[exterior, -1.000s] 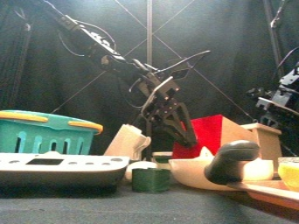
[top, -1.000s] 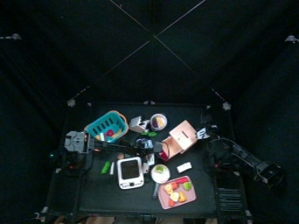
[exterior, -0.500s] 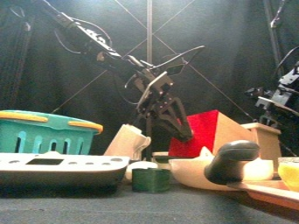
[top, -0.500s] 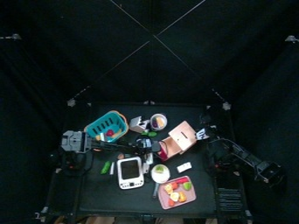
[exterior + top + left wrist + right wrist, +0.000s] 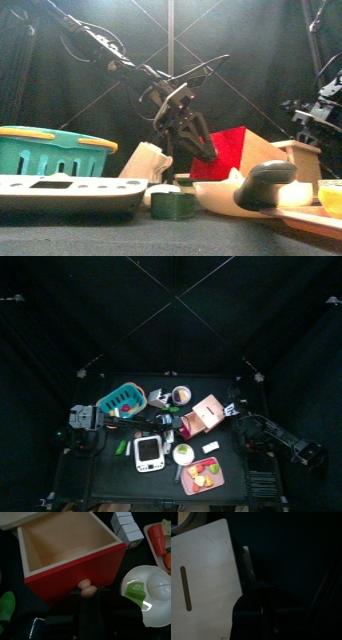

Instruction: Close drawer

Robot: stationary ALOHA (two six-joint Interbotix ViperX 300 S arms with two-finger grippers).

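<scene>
Clearly the drawer is not yet closed: in the left wrist view its sliding compartment stands pulled out, the bare wooden inside open to the camera and the red front panel facing the left tool, with the small wooden knob right at the tool's jaws. The jaws themselves are dark against the dark foreground, so whether they grip the knob or only stand about it cannot be told; they look partly open, with the knob between or just before them. In the top view the drawer sits near the middle of the desk, right of the teal basket and behind the pink tray of fruit; a white plate with green and white pieces lies just beside it. From the front the left tool hangs down close against the red face of the drawer. The right tool rests off at the right side of the desk, beside a pale wooden panel, and its jaws cannot be made out. As a judgement, the approach seems done and the whole push remains: the compartment has to slide back into its case until the red front sits flush
</scene>
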